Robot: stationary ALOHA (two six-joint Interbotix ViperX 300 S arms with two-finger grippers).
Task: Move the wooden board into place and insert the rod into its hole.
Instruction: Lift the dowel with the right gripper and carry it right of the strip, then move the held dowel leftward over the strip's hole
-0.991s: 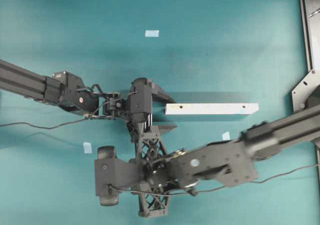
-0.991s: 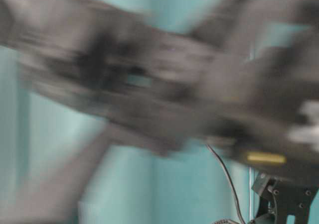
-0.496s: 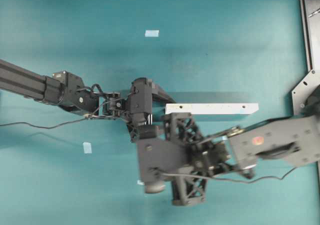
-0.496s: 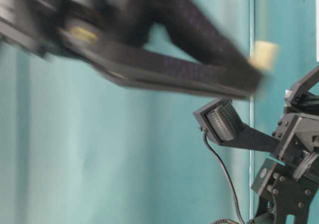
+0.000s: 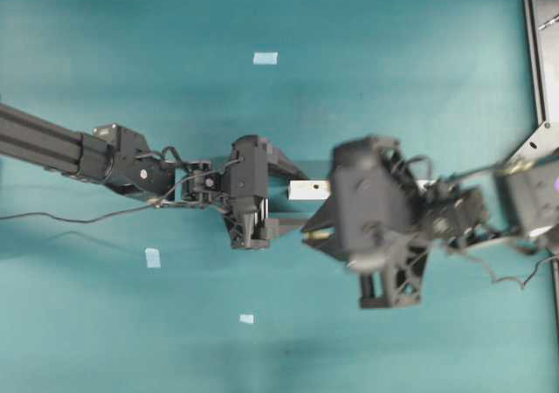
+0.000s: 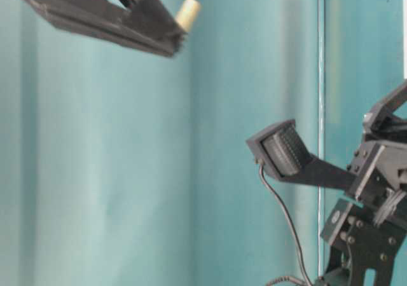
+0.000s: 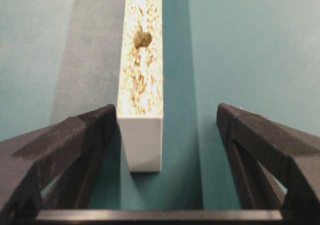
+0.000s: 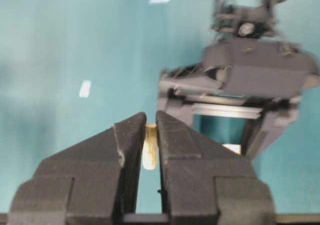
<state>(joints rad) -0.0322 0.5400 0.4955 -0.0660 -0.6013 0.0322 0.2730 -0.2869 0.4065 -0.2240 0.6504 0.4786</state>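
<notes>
I count one wooden board (image 7: 142, 80) lying on the table, its near end between my left gripper's (image 7: 165, 150) wide-spread fingers, touching the 9 o'clock one. One rod (image 8: 149, 146) sits pinched in my right gripper (image 8: 148, 135), raised above the table. Overhead, three tape squares (image 5: 265, 58) lie at 12, 8 and 7 o'clock.

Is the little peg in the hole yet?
Not yet. The rod is pinched in the right claw, up off the table, and the hole in the wooden board is empty.
</notes>
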